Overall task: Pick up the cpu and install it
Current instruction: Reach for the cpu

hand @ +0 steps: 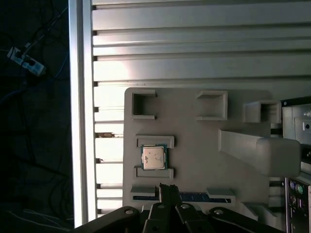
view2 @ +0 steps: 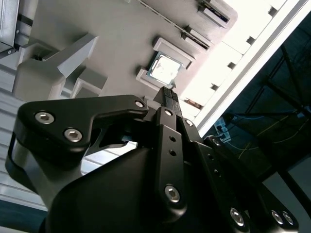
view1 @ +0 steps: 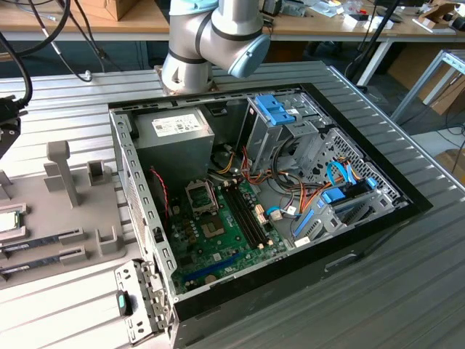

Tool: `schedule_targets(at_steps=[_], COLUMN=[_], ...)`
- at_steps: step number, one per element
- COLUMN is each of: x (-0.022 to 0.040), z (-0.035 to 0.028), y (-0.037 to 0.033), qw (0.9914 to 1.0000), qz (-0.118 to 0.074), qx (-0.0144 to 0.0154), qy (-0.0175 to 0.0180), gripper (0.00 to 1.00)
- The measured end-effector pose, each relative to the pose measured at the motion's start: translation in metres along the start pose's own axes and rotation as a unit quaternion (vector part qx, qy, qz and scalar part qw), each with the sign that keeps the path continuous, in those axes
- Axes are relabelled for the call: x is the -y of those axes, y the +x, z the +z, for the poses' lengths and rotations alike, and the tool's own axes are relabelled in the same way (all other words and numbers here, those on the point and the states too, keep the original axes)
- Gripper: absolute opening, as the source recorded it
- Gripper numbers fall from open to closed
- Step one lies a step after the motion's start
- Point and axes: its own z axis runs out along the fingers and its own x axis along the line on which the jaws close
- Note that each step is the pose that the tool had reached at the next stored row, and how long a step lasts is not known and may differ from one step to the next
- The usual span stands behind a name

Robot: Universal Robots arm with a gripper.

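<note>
The cpu is a small silvery square with a thin green rim. It lies flat in a shallow seat of the grey fixture plate, between two low ledges. In the exterior view the cpu sits at the left edge, partly cut off. My gripper hangs above the plate, a short way off the chip and apart from it. Its black fingers are pressed together with nothing between them. The cpu lies just beyond the fingertips in the second wrist view.
The open computer case lies to the exterior view's right of the plate. It holds the green motherboard, an open socket and the grey power-supply box. Memory sticks and upright grey posts stand on the plate.
</note>
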Motion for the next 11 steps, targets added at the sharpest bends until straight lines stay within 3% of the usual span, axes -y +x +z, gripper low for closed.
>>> schedule_targets(at_steps=[11], x=[0.0000], z=[0.0073], y=[-0.0001], qw=[1.00000], qz=[0.000], qx=[0.0001], qy=[-0.0001], gripper=[0.11])
